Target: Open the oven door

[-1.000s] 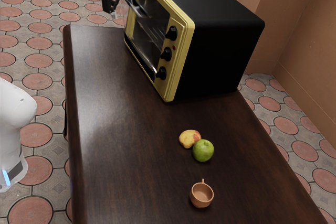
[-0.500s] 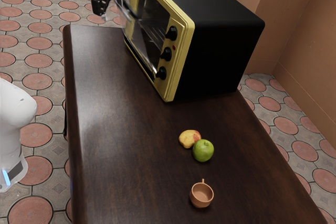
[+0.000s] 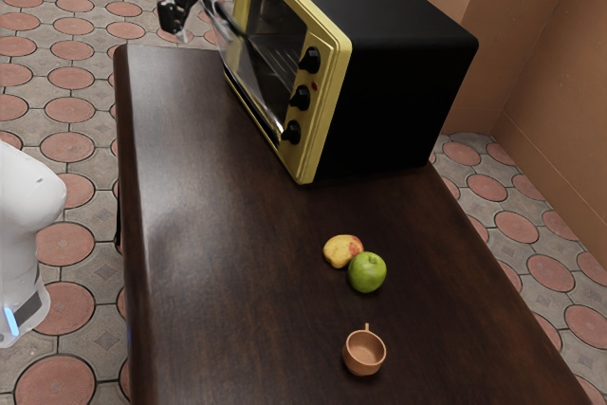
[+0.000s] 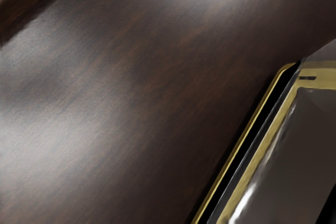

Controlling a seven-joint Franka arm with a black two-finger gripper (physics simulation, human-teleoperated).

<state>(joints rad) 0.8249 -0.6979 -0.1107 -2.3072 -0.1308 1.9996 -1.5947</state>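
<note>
The black gripper is at the upper left of the exterior view, at the far end of the oven door's handle; whether it grips the handle is hard to make out. The glass oven door leans outward from the yellow front of the black oven, partly open, its top edge tilted away. In the wrist view, the door's glass lies at the lower right, beside a dark gap and the oven's thin yellow edge.
On the dark wooden table are a yellow-red fruit, a green apple and a small orange-brown cup, all away from the door. Three black knobs are on the oven front, the middle knob among them.
My gripper has moved away from the oven front, toward the exterior view's left and slightly down. The door has tilted further outward along with it.
</note>
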